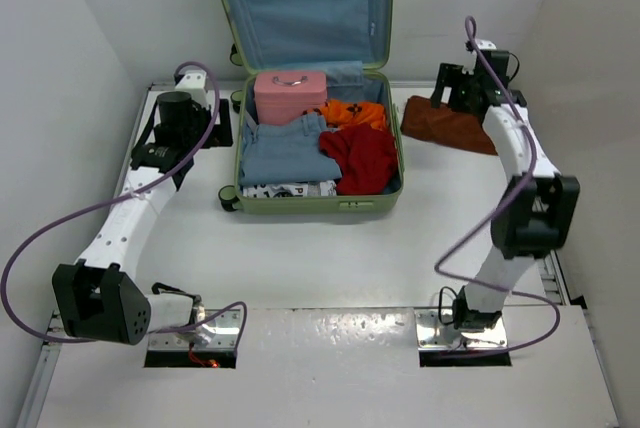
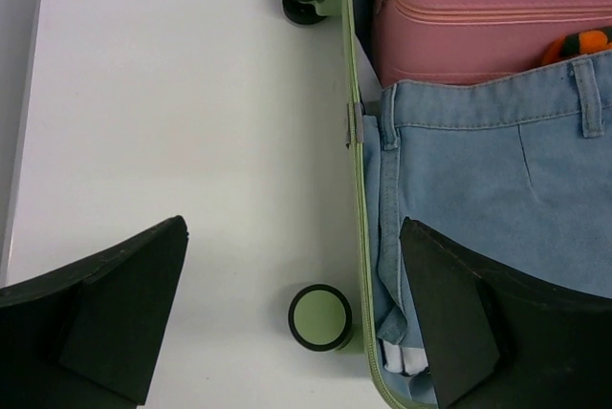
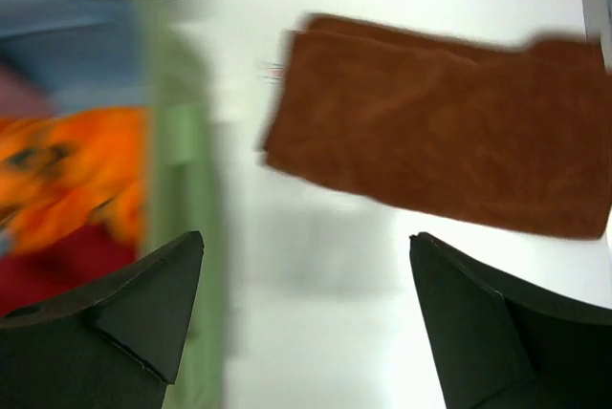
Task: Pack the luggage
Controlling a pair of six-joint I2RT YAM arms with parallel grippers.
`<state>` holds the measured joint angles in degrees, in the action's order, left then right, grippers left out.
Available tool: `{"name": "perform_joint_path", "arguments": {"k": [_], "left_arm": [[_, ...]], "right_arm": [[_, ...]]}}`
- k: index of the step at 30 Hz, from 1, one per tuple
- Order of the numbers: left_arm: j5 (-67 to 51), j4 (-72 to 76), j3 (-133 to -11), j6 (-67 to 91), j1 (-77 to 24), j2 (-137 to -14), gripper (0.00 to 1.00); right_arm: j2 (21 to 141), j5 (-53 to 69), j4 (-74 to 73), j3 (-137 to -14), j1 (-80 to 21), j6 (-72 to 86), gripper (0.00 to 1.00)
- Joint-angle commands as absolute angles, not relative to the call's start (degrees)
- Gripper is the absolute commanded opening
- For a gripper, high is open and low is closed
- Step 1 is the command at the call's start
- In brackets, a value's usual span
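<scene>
Left gripper (image 2: 295,227): fingers released, in the air left of the luggage (image 2: 356,189). Right gripper (image 3: 306,266): fingers released near the brown cloth (image 3: 449,132). Risk: a shallow pinch may drag the cloth instead of lifting it.

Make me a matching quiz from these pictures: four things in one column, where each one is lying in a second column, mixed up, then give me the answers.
Column one
1. pink case
2. denim garment
3. red garment
4. brown cloth

Column two
A. on the table, outside the luggage, to its right
B. inside, far left corner, by the raised lid
C. inside, right half, toward the near wall
D. inside, left half, just nearer than the pink case

Pairs: 1-B, 2-D, 3-C, 4-A
</scene>
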<state>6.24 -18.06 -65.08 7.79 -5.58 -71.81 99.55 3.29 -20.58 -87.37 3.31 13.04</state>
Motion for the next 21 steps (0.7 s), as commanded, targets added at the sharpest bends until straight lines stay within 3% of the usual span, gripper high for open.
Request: {"name": "perform_joint_path", "arguments": {"k": [1, 21], "left_arm": [[5.89, -16.7, -66.71, 9.49, -5.8, -72.77, 0.99], [8.79, -16.7, -68.29, 10.02, -6.33, -74.53, 0.99]], "right_arm": [[107.47, -2.46, -20.74, -93.42, 7.46, 20.48, 0.89], [129.99, -12.66, -15.73, -99.84, 5.98, 11.51, 0.95]]}}
